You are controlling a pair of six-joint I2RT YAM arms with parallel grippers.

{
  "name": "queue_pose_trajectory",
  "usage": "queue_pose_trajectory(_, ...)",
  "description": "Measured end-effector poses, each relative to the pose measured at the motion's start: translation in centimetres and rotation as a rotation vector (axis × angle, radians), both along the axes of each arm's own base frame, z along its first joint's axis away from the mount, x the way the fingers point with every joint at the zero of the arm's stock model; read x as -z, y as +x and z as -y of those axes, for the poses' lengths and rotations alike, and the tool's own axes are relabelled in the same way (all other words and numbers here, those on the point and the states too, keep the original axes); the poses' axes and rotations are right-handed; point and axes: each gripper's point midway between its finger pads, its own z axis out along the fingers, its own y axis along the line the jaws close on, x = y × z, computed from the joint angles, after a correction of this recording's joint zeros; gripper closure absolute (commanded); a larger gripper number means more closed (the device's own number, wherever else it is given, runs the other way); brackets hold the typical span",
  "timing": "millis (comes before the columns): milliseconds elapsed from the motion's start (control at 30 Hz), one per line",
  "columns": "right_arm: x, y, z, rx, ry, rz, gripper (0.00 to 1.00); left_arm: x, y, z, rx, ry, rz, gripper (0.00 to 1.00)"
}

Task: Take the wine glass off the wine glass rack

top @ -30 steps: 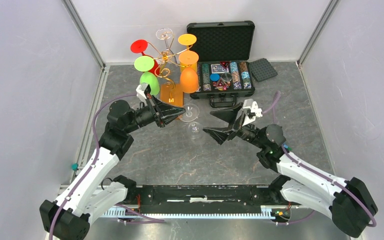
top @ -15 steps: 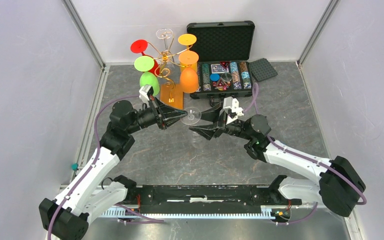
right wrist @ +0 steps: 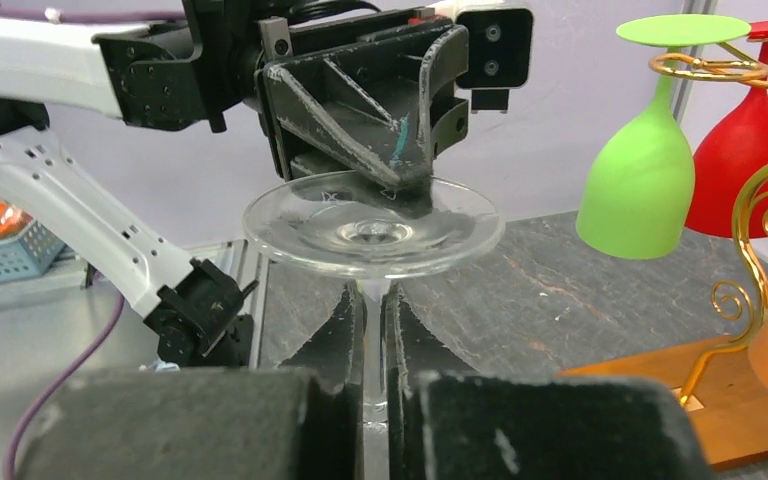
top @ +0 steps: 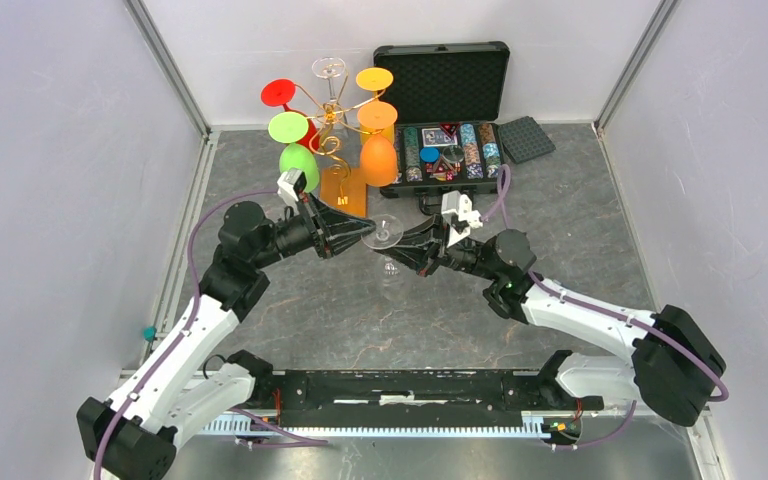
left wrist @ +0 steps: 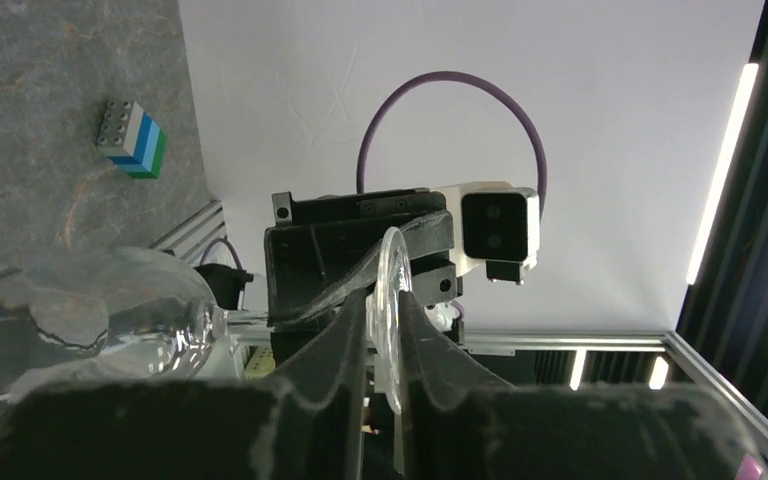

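Note:
A clear wine glass point(top: 383, 233) hangs in the air over the floor in front of the wine glass rack point(top: 332, 128), well off its golden wire arms. Its round foot point(right wrist: 372, 225) faces up and its bowl point(left wrist: 90, 320) hangs below. My left gripper point(top: 365, 230) is starting to open at the rim of the foot, which shows edge-on between its fingers point(left wrist: 355, 330). From the right, my right gripper point(top: 394, 252) is shut on the thin stem point(right wrist: 374, 330) just under the foot.
On the rack still hang a red point(top: 278, 94), a green point(top: 298, 165), two orange point(top: 377, 155) and a clear glass point(top: 329, 68); its orange base point(top: 338, 185) lies just behind. An open black chip case point(top: 450, 120) stands at the back right. A small block point(left wrist: 133, 140) lies on the floor.
My right arm has swung left up to the glass and its jaws have closed on the stem. The left gripper has begun to let go of the foot, hardly moving.

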Motion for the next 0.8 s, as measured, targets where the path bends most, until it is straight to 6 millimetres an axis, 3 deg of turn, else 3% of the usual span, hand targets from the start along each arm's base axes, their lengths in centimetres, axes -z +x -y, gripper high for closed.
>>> queue_pose_trajectory(33,-0.1,0.0,0.1,0.005,0.01,-0.01,1.0,-0.1,0.1,0.0,-0.007,0.0,0.008,0.4)
queue_pose_trajectory(100,-0.4,0.2,0.3,0.026,0.047,-0.033,1.0,-0.3,0.0,-0.2,-0.016,0.004,0.033,0.22)
queue_pose_trajectory(233,-0.9,1.3,1.7,0.116,0.138,-0.099,1.0,-0.6,0.1,-0.4,-0.037,0.01,0.061,0.07)
queue_pose_trajectory(333,-1.5,2.5,3.6,0.223,0.23,-0.168,1.0,-0.5,0.2,-0.5,-0.046,0.017,0.074,0.06)
queue_pose_trajectory(567,-4.8,4.9,10.3,0.467,0.574,-0.345,1.0,0.0,0.5,-0.7,-0.071,0.049,0.119,0.05)
queue_pose_trajectory(800,-6.8,5.8,13.1,0.5,0.805,-0.456,1.0,0.5,0.4,-0.7,-0.07,0.056,0.131,0.18)
